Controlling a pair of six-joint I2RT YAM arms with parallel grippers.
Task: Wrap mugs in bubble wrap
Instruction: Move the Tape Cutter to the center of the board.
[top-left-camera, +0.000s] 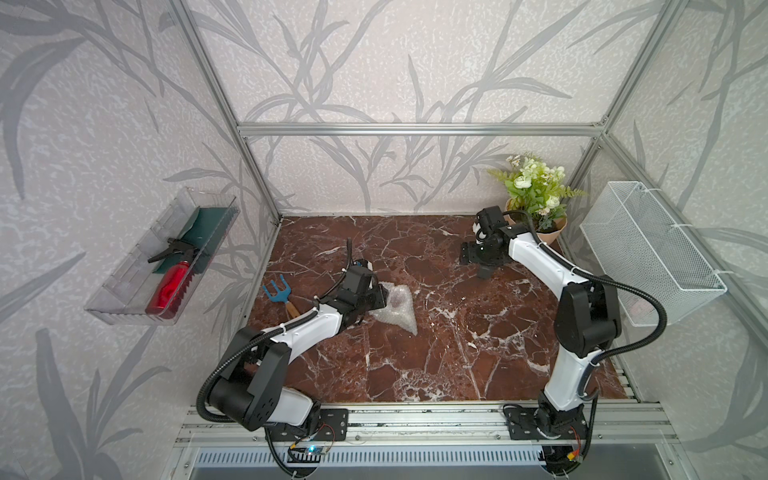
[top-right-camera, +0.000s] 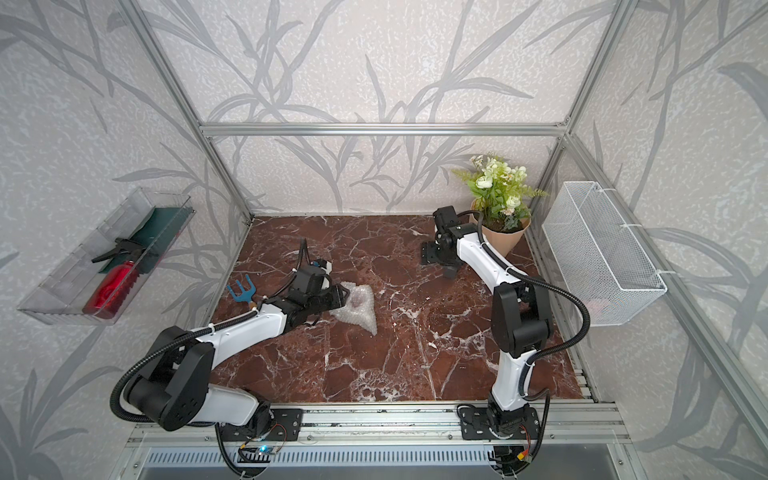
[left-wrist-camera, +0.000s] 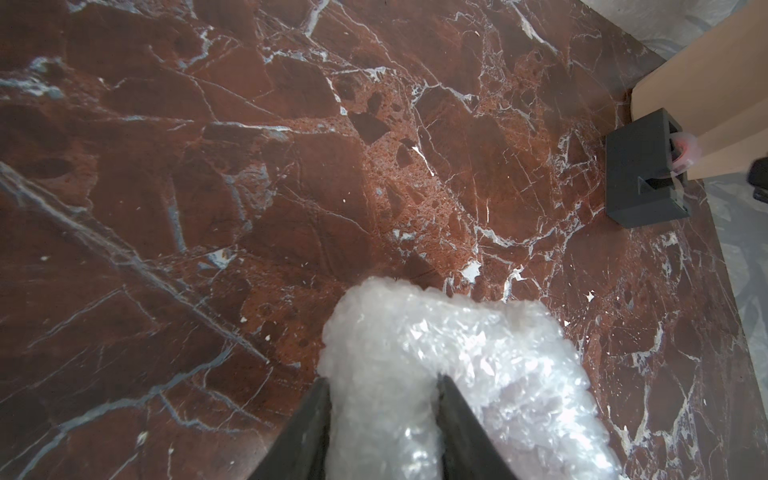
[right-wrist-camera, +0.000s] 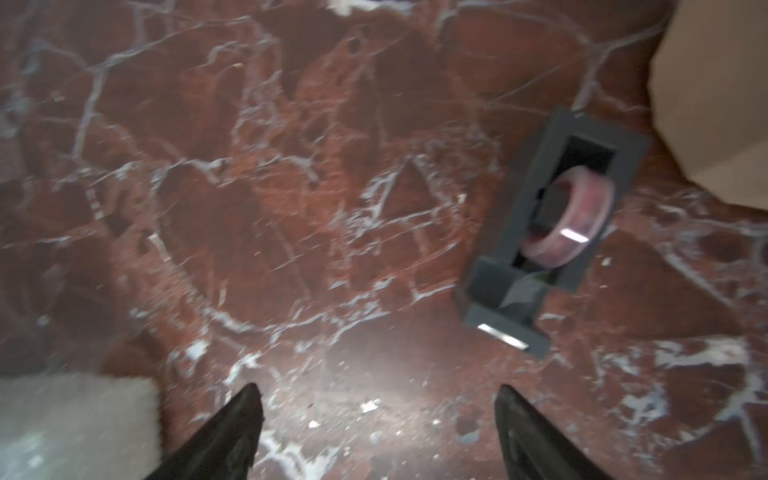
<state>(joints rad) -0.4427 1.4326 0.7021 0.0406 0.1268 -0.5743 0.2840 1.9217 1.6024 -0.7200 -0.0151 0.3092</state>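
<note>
Left of centre on the tabletop, the bubble wrap lies bunched into a lumpy bundle. A dull reddish shape shows through it where the mug sits inside. My left gripper is pinching a gathered fold of the wrap at the bundle's edge, with film filling the gap between the jaws. My right gripper is spread wide with nothing in it. It hovers at the back right, near the tape dispenser that stands just beside the plant pot.

I judge the wrap light, soft and springy, so any fold I let go will likely spring open. The film also looks slick, so I should pinch several layers together rather than one skin. The mug is hard, heavier than its covering and breakable, and it could roll or slip out of a loose end. The best hold, I think, is low across the padded body, never by a trailing corner alone.
</note>
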